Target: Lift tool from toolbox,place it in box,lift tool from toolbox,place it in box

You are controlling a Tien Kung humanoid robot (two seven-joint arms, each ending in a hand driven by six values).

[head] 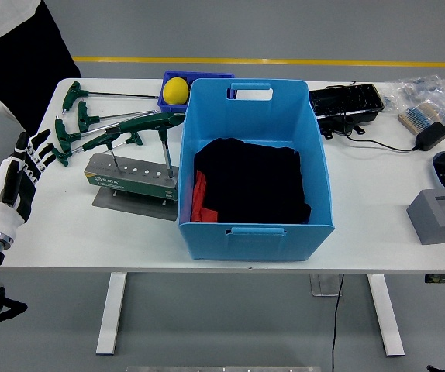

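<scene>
A grey-green tool stand (129, 177) sits on the table left of the big blue box (255, 167). Two green T-handle wrenches stand upright in it: one (151, 124) near the box and one (112, 141) further left. Several more green T-handle wrenches (79, 116) lie flat on the table behind the stand. The blue box holds black and red cloth (250, 182). My left hand (27, 159) is at the table's left edge, fingers spread and empty, well left of the stand. My right hand is out of view.
A small blue bin with a yellow ball (176, 90) stands behind the box. A black tray (346, 102), cable, charger (433, 136), brush and bags lie at the back right. A grey foam block (442, 215) sits at the right. A person stands at the far left corner (21, 54).
</scene>
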